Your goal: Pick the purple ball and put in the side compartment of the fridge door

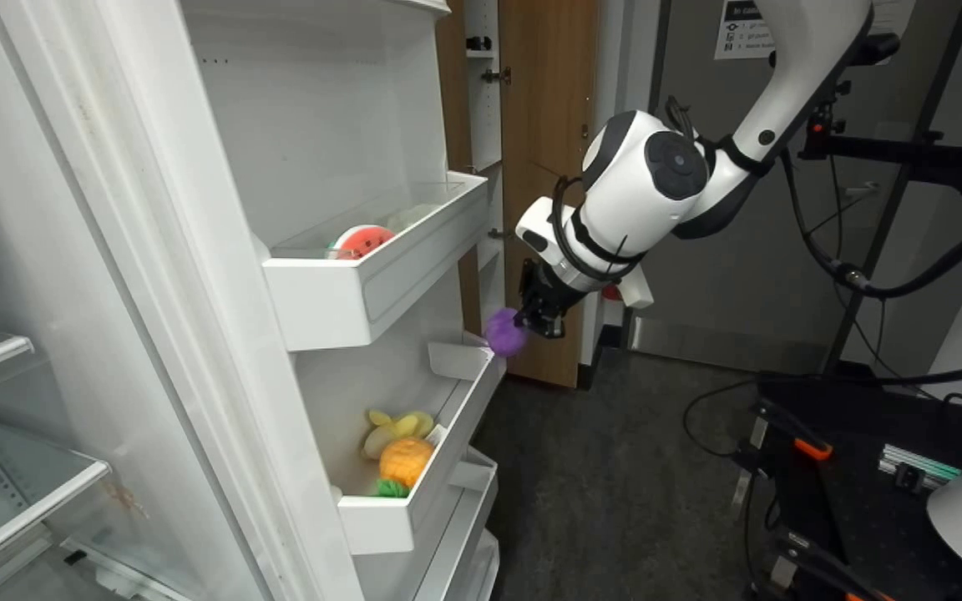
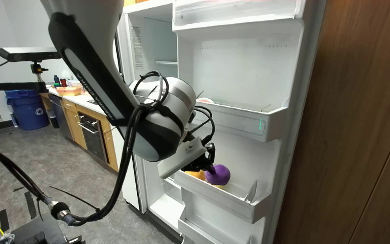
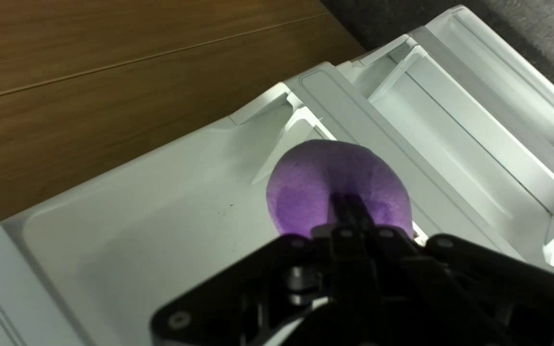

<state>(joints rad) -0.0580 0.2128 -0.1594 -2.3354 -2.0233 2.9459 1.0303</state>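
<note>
1. Saw the gripper (image 3: 351,209) at the end of the white arm (image 1: 644,179), with jaws drawn tightly together on the purple ball (image 1: 504,334).
2. Found the purple ball held near the front lip of the side compartment (image 2: 229,203): across that lip in the wrist view, and at the rim corner away from the fridge interior (image 2: 159,44) in an exterior view. Could not tell touching from apart between ball and lip.
3. Spotted inside the side compartment an orange toy fruit (image 1: 406,461) with green leaves, beside a yellow toy fruit (image 1: 404,427), both toward the end nearer the fridge interior. Noted a white divider (image 2: 251,193) near the opposite end.
4. Made out an upper bin (image 1: 427,259) one tier above, with a red, watermelon-like piece (image 1: 367,240) toward the end nearer the fridge interior, and a lower bin (image 3: 455,144) beneath.
5. Saw the fridge door (image 2: 239,67) standing wide behind the bins, with a wooden panel (image 2: 354,118) just past the outer edge.
6. Glimpsed farthest off a grey door (image 1: 748,275), plus an oven (image 2: 92,135) and a blue recycling bin (image 2: 22,112) across the room.
</note>
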